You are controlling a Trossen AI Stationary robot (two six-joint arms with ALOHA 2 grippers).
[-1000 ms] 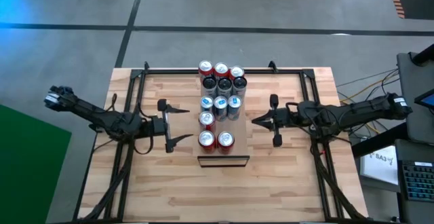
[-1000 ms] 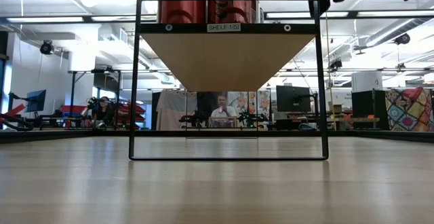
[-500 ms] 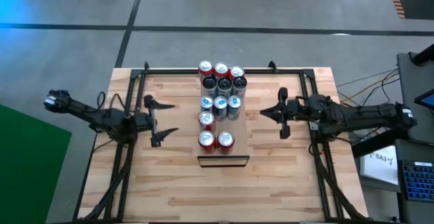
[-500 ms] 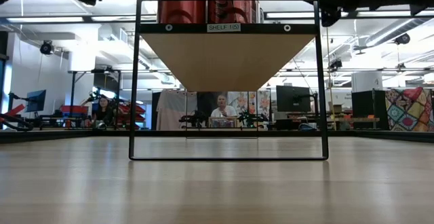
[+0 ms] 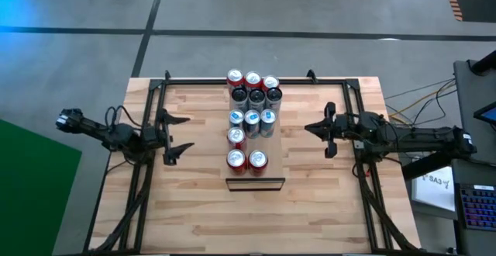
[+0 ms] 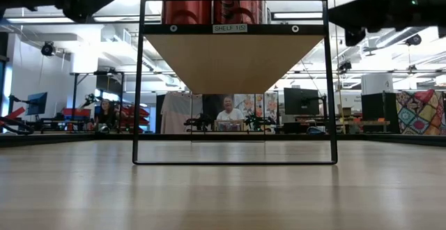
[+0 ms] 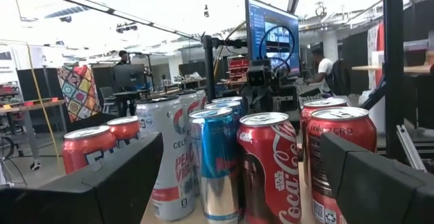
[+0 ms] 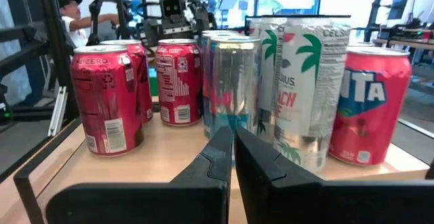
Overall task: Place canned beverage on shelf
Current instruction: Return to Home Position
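The cans (image 5: pixel 252 118) stood in close rows on the shelf (image 5: pixel 275 161), which lay between my two pincers, straight ahead of each one's fingertips and apart from both. My left pincer (image 5: pixel 184 133) hung over the tabletop (image 5: pixel 201 209) with its fingers spread wide and nothing between them. My right pincer (image 5: pixel 311 128) hung on the shelf's other side with its fingers pressed together, also empty. I judged the placing done and only the trip home left, so the danger lay in that move. The left pincer's spread fingers made a broad front. Had that arm swung toward the shelf rather than away, one finger could have clipped the red can (image 7: pixel 271 170) nearest it. The cans stood so close that I could not tell whether they touched, and one knocked can would likely have tipped its neighbours. Since the shelf sat raised on a thin black frame (image 6: pixel 137 83), a fallen can could have rolled off the edge to the tabletop. The right pincer's closed tip pointed at a silver can (image 8: pixel 234 81), and a forward drift would have shoved that row out of line. Black rails (image 5: pixel 201 81) bordered the tabletop, and I thought a low, careless swing could have snagged an arm on them.
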